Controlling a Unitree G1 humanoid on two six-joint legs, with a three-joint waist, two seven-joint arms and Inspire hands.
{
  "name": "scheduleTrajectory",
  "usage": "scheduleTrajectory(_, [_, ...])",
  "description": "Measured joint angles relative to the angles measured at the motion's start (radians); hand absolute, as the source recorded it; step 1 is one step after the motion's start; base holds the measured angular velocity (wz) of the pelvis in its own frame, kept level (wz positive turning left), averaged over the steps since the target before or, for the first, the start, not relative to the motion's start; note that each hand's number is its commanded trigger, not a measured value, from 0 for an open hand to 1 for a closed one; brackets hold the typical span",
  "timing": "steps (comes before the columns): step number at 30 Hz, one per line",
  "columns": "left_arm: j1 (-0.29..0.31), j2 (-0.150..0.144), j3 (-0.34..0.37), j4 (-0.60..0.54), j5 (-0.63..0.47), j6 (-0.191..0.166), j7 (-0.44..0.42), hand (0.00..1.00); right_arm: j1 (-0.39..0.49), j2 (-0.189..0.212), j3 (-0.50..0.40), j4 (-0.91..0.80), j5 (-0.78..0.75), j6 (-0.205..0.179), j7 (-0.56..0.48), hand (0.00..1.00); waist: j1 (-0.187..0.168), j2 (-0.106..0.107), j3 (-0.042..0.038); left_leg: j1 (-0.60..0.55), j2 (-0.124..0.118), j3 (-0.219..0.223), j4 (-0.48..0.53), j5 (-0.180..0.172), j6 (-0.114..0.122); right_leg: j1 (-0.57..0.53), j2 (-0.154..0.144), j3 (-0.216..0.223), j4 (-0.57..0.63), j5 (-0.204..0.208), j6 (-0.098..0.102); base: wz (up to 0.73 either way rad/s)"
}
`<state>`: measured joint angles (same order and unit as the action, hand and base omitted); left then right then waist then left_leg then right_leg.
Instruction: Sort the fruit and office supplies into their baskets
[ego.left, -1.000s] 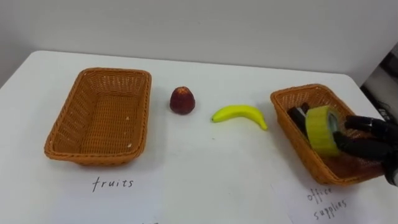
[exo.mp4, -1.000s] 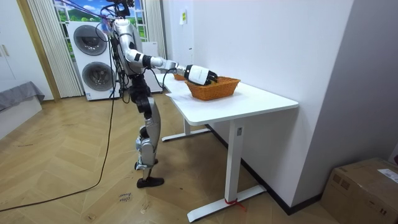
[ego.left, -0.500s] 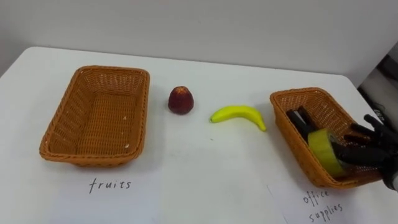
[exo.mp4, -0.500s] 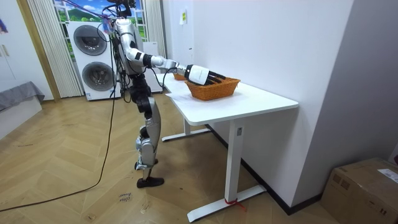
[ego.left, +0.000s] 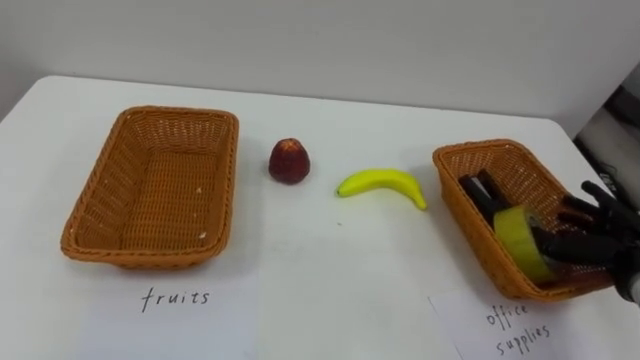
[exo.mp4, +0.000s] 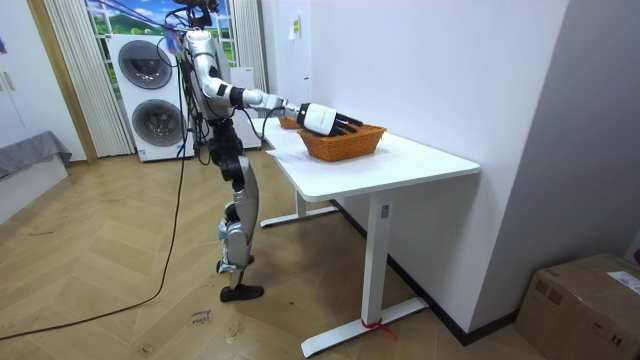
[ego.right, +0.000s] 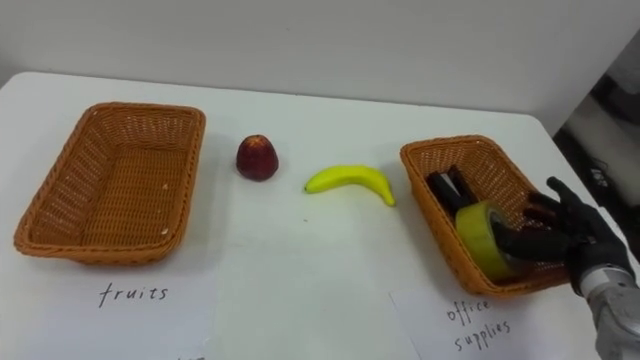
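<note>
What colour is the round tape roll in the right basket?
Yellow-green. The round tape roll shows best in the right eye view.

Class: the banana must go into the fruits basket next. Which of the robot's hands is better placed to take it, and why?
Right, probably. The right hand is open at the office supplies basket, and the banana lies just beside that basket.

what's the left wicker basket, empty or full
Empty: the left brown wicker basket shows bare weave inside; the red fruit and yellow banana lie on the white table.
</note>
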<state>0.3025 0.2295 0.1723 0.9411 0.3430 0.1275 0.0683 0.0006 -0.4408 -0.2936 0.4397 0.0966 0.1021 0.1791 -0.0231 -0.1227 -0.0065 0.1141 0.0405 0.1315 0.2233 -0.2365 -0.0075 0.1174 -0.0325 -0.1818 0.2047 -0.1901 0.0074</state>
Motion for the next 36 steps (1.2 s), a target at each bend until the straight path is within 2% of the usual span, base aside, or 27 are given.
scheduleTrajectory(5, [0.002,-0.005,-0.003,0.024,0.0,-0.007,0.006,0.0,0.002,0.0,0.0,-0.109,-0.059,0.001,-0.011,0.0,0.0,0.002,-0.0009,-0.003,0.0,0.006,0.0,0.0,0.0,-0.002,0.0,0.007,0.0,0.0,0.0,-0.03])
scheduleTrajectory(11, [0.008,-0.009,0.002,0.038,0.006,-0.006,0.014,0.0,0.001,0.0,-0.003,-0.328,-0.058,-0.002,-0.1,0.0,0.002,0.007,0.0047,0.005,0.0,0.007,-0.01,0.001,0.0,-0.011,0.001,0.008,-0.002,-0.001,-0.001,0.0])
scheduleTrajectory(15, [0.017,-0.016,0.003,0.039,0.006,-0.005,0.018,0.0,0.0,0.001,-0.002,-0.417,-0.061,-0.003,-0.14,0.0,0.009,0.002,0.0068,0.012,-0.001,0.007,-0.019,0.0,0.0,-0.005,0.001,0.01,-0.002,-0.001,0.0,0.0])
scheduleTrajectory(18, [0.023,-0.023,0.003,0.037,0.022,-0.004,0.018,0.0,-0.003,0.001,-0.004,-0.495,-0.067,-0.004,-0.167,0.0,0.007,0.007,0.0093,0.014,0.0,0.008,-0.025,0.0,0.0,0.001,0.002,0.01,0.0,-0.001,0.0,0.0])
scheduleTrajectory(28, [0.021,-0.024,-0.001,0.035,0.023,-0.004,0.017,0.0,-0.089,0.001,0.0,-0.507,-0.066,-0.004,-0.202,0.0,0.013,0.011,0.0095,0.017,0.0,0.008,-0.026,0.0,0.0,0.005,0.002,0.007,0.001,-0.001,0.0,0.0])
scheduleTrajectory(32, [0.017,-0.023,-0.001,0.035,0.023,-0.004,0.019,0.0,-0.109,0.001,0.007,-0.507,-0.069,-0.004,-0.203,0.0,0.029,0.01,0.0094,0.008,0.0,0.007,-0.027,0.0,0.0,-0.001,0.001,0.002,0.001,-0.001,0.0,0.0])
scheduleTrajectory(34, [0.017,-0.023,0.0,0.035,0.023,-0.004,0.017,0.0,-0.129,0.001,0.023,-0.507,-0.068,-0.003,-0.203,0.0,0.035,0.005,0.0068,0.001,0.0,0.007,-0.025,0.001,0.0,-0.006,0.001,0.001,0.002,-0.001,0.0,0.0])
scheduleTrajectory(36, [0.014,-0.023,-0.001,0.04,0.022,-0.005,0.01,0.0,-0.145,0.001,0.056,-0.506,-0.058,-0.003,-0.205,0.0,0.055,0.009,0.0087,0.003,0.0,0.006,-0.023,0.001,0.0,-0.003,0.001,-0.001,0.001,0.0,-0.001,0.0])
